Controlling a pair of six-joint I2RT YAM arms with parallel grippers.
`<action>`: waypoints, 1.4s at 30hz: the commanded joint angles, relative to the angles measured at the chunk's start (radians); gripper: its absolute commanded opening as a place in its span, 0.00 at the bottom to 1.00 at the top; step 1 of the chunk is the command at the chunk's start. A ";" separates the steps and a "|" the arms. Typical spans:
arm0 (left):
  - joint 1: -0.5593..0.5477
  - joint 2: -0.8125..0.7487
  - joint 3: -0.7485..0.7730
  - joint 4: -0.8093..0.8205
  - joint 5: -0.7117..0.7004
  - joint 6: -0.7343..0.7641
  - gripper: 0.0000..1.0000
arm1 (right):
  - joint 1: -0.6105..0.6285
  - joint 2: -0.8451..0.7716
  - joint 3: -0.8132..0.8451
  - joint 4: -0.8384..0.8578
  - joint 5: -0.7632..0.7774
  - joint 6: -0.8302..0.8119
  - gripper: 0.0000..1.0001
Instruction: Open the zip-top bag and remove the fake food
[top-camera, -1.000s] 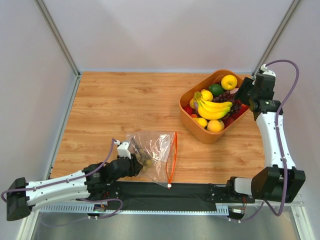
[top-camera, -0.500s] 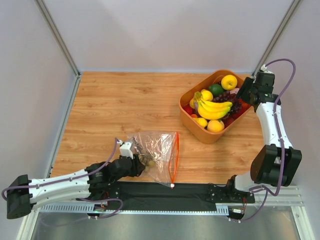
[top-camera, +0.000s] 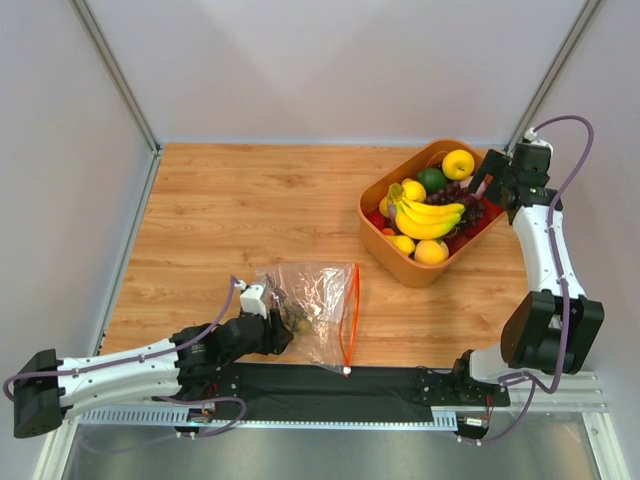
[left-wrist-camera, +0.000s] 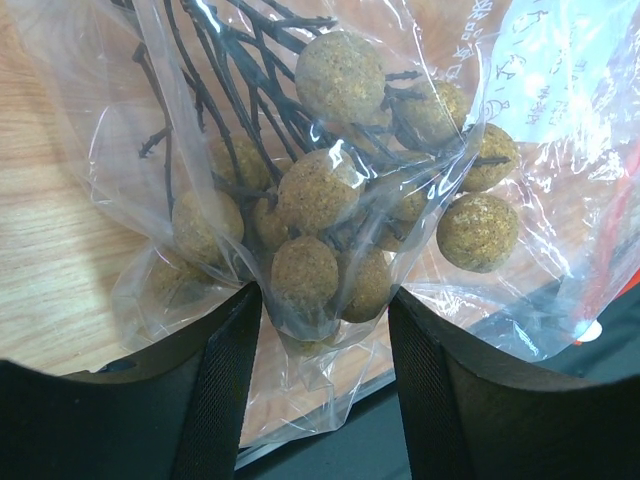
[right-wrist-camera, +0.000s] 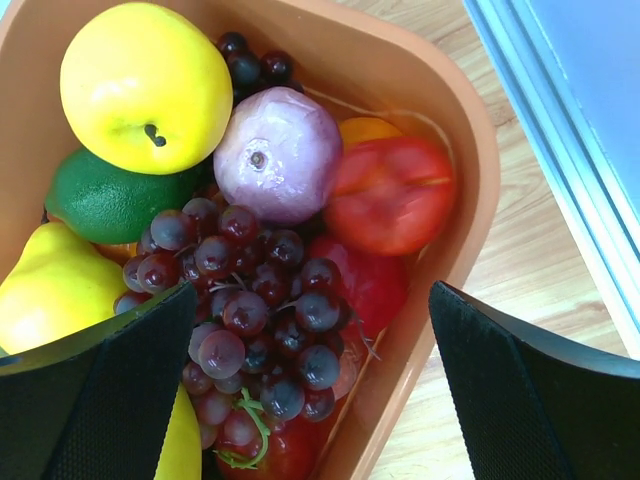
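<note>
The clear zip-top bag (top-camera: 318, 295) lies on the wood near the front edge, its red-orange zip strip (top-camera: 350, 315) on its right side. A cluster of tan-brown balls (left-wrist-camera: 320, 190) on dark twigs is inside it. My left gripper (top-camera: 278, 328) is at the bag's near-left corner, and its fingers press the bag and the lowest balls (left-wrist-camera: 325, 300) from both sides. The yellow banana bunch (top-camera: 428, 218) and a red-orange round fruit (right-wrist-camera: 390, 195) lie in the orange bin (top-camera: 400, 270). My right gripper (top-camera: 487, 188) hovers open and empty over the bin's far right end (right-wrist-camera: 312, 290).
The bin (right-wrist-camera: 470, 150) also holds dark purple grapes (right-wrist-camera: 250, 300), a yellow apple (right-wrist-camera: 145, 85), a green fruit (right-wrist-camera: 105, 200), a purple onion (right-wrist-camera: 278, 155) and small yellow and orange fruits. A black mat (top-camera: 330, 385) runs along the front edge. Grey walls stand left, right and behind.
My left gripper moved slightly right, taking the bag with it. My right arm's lower links swung back and upright, and its gripper opened wider over the bin's far end.
</note>
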 joint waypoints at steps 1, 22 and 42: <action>-0.003 -0.002 -0.001 -0.005 0.018 0.000 0.61 | -0.008 -0.092 0.009 0.057 0.050 -0.011 1.00; -0.003 -0.030 0.000 -0.025 0.007 0.002 0.61 | 0.407 -0.751 -0.313 -0.111 -0.174 0.026 0.80; -0.003 -0.049 0.005 -0.076 0.006 -0.012 0.60 | 1.233 -0.767 -0.723 -0.008 -0.011 0.310 0.55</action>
